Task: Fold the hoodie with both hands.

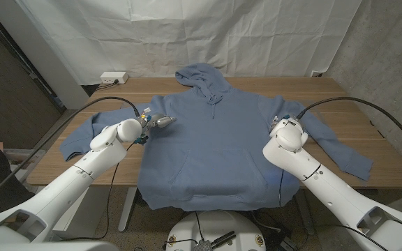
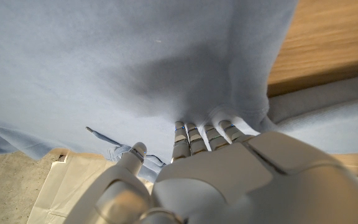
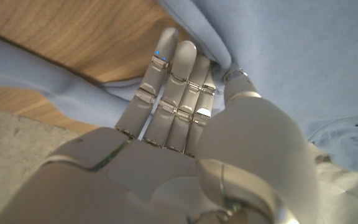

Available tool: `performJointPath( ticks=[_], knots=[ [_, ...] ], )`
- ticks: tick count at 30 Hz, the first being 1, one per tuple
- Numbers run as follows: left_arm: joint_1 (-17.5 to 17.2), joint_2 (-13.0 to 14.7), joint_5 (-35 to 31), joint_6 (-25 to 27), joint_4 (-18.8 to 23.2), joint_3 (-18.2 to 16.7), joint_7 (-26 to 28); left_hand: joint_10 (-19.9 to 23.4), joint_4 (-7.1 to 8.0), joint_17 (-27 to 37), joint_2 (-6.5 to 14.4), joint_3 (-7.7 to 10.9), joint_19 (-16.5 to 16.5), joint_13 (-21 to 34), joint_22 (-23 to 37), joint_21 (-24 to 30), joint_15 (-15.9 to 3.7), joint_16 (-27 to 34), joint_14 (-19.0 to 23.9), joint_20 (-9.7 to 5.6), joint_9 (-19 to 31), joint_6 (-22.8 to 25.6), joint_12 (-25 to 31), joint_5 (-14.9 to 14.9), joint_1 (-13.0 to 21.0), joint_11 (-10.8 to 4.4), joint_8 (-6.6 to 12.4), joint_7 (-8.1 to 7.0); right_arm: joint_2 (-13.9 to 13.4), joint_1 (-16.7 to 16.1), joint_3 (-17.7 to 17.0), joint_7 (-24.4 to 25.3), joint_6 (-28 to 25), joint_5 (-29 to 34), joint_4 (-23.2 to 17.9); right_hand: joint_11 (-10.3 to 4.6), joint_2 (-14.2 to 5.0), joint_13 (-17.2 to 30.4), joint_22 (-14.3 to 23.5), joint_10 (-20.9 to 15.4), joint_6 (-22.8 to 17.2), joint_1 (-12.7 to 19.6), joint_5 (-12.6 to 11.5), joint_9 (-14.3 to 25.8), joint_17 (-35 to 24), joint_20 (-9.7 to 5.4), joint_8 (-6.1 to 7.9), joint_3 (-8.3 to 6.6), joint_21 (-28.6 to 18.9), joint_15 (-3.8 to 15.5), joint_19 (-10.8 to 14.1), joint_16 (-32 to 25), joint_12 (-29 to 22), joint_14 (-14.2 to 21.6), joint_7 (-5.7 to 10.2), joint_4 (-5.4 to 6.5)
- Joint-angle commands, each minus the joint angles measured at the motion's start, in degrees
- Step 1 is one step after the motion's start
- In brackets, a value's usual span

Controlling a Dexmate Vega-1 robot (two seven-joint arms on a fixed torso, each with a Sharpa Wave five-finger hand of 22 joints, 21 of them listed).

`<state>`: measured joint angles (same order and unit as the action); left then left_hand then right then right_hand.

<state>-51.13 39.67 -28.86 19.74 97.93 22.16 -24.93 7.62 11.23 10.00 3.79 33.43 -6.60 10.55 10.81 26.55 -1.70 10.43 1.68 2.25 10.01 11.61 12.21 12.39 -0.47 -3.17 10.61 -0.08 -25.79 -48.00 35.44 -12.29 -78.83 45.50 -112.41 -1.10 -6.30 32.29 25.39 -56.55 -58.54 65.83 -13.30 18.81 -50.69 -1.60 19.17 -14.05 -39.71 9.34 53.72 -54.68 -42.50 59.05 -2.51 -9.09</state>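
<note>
A blue hoodie [image 1: 211, 139] lies spread face up on the wooden table [image 1: 326, 90], hood at the far side and both sleeves stretched out sideways. My left hand [image 1: 158, 123] is at the hoodie's left armpit. Its fingers [image 2: 194, 134] reach straight under a fold of the cloth [image 2: 166, 62] with their tips hidden, and the thumb [image 2: 135, 152] stays apart from it. My right hand [image 1: 285, 124] is at the right armpit. Its fingers [image 3: 173, 81] are stretched out along the body's edge [image 3: 278, 50], over the sleeve [image 3: 55, 81], and hold nothing.
The hoodie's hem [image 1: 208, 202] hangs over the table's near edge. A white power strip [image 1: 114, 77] sits at the far left corner. A white curtain [image 1: 187, 35] hangs behind the table. Black cables [image 1: 103, 103] run along both arms.
</note>
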Motion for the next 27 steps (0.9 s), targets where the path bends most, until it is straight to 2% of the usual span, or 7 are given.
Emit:
performJointPath(
  ticks=[1,5,9,12,15,19,27],
  knots=[
    [-0.17,0.15,0.42,-0.44,-0.23,-0.3,0.68,-0.07,0.12,0.2,4.9,-0.36,0.33,0.16,0.41,0.22,0.47,0.18,-0.14,0.64,0.31,-0.36,-0.26,0.17,-0.3,0.35,-0.07,-0.09,1.15,-2.11,-0.45,16.5,1.59,-3.04,-0.96,0.64,-0.93,2.14,0.38,-2.95,-2.18,2.46,0.46,1.36,-1.44,-0.81,1.21,0.48,-2.25,2.64,2.04,-1.79,-2.1,1.94,-0.83,-0.05],
    [-0.17,0.14,0.54,-0.59,-0.41,-0.45,0.98,-0.16,0.12,0.2,4.95,-0.46,0.32,0.16,0.42,0.21,0.48,0.16,-0.21,0.64,0.31,-0.46,-0.31,0.2,-0.29,0.37,-0.1,-0.11,-0.3,-1.94,-0.96,16.55,2.06,-7.9,-2.12,1.02,-1.6,2.02,0.45,-4.29,-3.34,4.0,0.5,1.9,-2.75,-1.02,1.85,0.13,-3.72,2.69,3.16,-2.63,-2.68,2.69,-1.73,-0.27],
    [-0.13,0.23,0.61,-0.85,-0.63,-0.51,1.16,-0.32,0.11,0.2,5.0,-0.58,0.31,0.17,0.42,0.19,0.49,0.16,-0.24,0.64,0.31,-0.51,-0.39,0.23,-0.28,0.42,-0.11,-0.11,0.59,-3.73,-4.81,17.89,4.59,-13.21,-3.71,2.06,-1.51,1.54,0.37,-5.64,-4.04,5.45,0.71,2.39,-3.18,-0.99,2.29,-0.51,-5.33,2.59,4.38,-2.15,-3.07,3.61,-3.07,-0.6],
    [-0.03,0.23,0.75,-1.05,-0.93,-0.56,1.26,-0.38,0.11,0.2,5.04,-0.68,0.31,0.17,0.43,0.18,0.49,0.17,-0.24,0.61,0.31,-0.56,-0.42,0.25,-0.27,0.38,-0.11,-0.09,2.35,-6.5,-10.23,18.76,8.75,-18.26,-5.56,2.4,-1.1,1.51,0.28,-6.27,-4.35,6.03,0.93,2.67,-3.76,-0.69,2.51,-0.83,-6.04,2.49,4.82,-2.2,-3.35,4.44,-3.66,-0.78],
    [0.05,0.23,0.88,-1.31,-1.18,-0.6,1.38,-0.28,0.1,0.2,5.08,-0.76,0.34,0.17,0.43,0.19,0.51,0.18,-0.25,0.63,0.31,-0.61,-0.39,0.27,-0.26,0.3,-0.12,-0.08,5.57,-9.68,-18.14,16.89,14.14,-26.03,-7.3,2.75,-0.79,1.77,0.19,-6.87,-4.77,6.41,1.16,2.88,-4.29,-0.64,2.72,-1.1,-6.6,2.29,5.02,-2.16,-3.75,4.92,-4.42,-0.82],
    [0.19,0.23,0.96,-1.54,-1.51,-0.62,1.54,-0.28,0.1,0.2,5.11,-0.85,0.32,0.17,0.44,0.17,0.48,0.19,-0.24,0.61,0.31,-0.65,-0.4,0.29,-0.25,0.24,-0.12,-0.1,7.64,-12.02,-22.3,17.33,19.81,-31.23,-7.52,3.17,-0.43,2.04,0.05,-7.05,-4.84,7.15,1.5,3.25,-5.06,-0.51,2.82,-1.62,-7.43,2.18,5.37,-2.04,-4.0,5.36,-5.34,-0.96],
    [0.32,0.2,1.11,-1.84,-1.82,-0.66,1.79,-0.33,0.09,0.2,5.19,-1.04,0.37,0.17,0.44,0.17,0.47,0.2,-0.26,0.66,0.31,-0.72,-0.44,0.35,-0.23,0.16,-0.12,-0.06,11.55,-15.76,-29.41,18.04,32.01,-40.74,-6.63,3.65,-0.26,2.49,-0.12,-6.93,-4.74,7.74,1.91,3.71,-6.01,-0.44,2.87,-2.21,-8.15,2.21,5.09,-1.75,-4.23,5.36,-5.7,-0.85]
  ],
)
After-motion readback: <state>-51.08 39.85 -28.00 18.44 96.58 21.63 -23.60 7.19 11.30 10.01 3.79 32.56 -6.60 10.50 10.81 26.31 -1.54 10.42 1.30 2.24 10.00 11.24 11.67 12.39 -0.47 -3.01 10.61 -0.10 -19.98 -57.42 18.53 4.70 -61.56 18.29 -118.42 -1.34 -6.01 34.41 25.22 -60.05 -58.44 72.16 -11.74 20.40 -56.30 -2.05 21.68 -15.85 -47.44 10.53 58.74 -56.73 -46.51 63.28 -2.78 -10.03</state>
